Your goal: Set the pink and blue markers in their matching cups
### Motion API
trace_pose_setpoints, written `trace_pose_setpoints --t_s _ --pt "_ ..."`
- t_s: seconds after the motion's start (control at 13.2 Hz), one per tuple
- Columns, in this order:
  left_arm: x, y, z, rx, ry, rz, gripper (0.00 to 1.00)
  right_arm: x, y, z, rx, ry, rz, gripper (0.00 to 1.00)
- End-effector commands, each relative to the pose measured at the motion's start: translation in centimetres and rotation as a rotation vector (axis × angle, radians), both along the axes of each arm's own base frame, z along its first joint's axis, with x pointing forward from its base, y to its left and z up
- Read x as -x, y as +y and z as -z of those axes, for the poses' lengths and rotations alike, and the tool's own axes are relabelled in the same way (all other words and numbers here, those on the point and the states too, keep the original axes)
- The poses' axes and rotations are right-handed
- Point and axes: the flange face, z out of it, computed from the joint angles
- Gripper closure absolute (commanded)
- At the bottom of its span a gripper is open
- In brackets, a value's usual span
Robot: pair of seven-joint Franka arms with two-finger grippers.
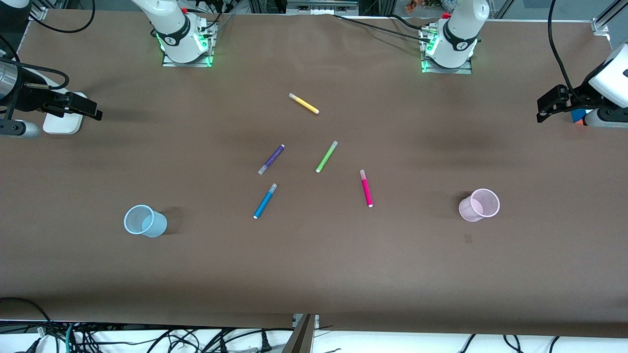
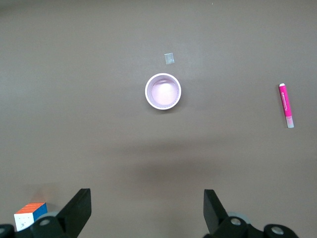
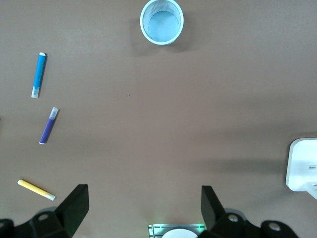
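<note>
The blue marker [image 1: 265,201] and the pink marker [image 1: 366,188] lie flat mid-table. The light blue cup [image 1: 144,221] stands toward the right arm's end, and the light pink cup [image 1: 479,205] stands toward the left arm's end. My left gripper [image 1: 543,110] is open and empty, up over the left arm's end. Its wrist view shows its own gripper [image 2: 147,210], the pink cup [image 2: 163,91] and the pink marker [image 2: 286,105]. My right gripper [image 1: 91,109] is open and empty over the right arm's end. Its wrist view shows its own gripper [image 3: 143,208], the blue cup [image 3: 161,22] and the blue marker [image 3: 38,75].
A purple marker [image 1: 271,159], a green marker [image 1: 327,156] and a yellow marker [image 1: 303,103] lie farther from the front camera than the task markers. A colour cube [image 2: 29,214] sits under the left gripper. A white box [image 1: 64,120] sits under the right gripper.
</note>
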Motion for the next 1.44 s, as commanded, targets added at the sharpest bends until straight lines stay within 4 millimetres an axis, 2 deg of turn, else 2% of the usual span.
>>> trace_pose_setpoints --t_s 0.0,0.38,1.28,1.36 --pt "0.7 0.1 -0.1 0.016 0.005 -0.003 0.00 -0.2 -0.1 -0.5 -0.002 0.006 -0.006 0.00" --pt "0.8 0.7 0.0 0.017 0.020 -0.017 0.00 -0.3 0.2 -0.3 -0.004 0.008 -0.021 0.00" --pt "0.7 0.2 -0.3 0.016 0.013 -0.012 0.00 -0.4 0.6 -0.2 -0.003 0.010 -0.027 0.00" --pt "0.7 0.2 -0.3 0.016 0.013 -0.012 0.00 -0.7 0.5 0.5 -0.001 0.019 -0.026 0.00"
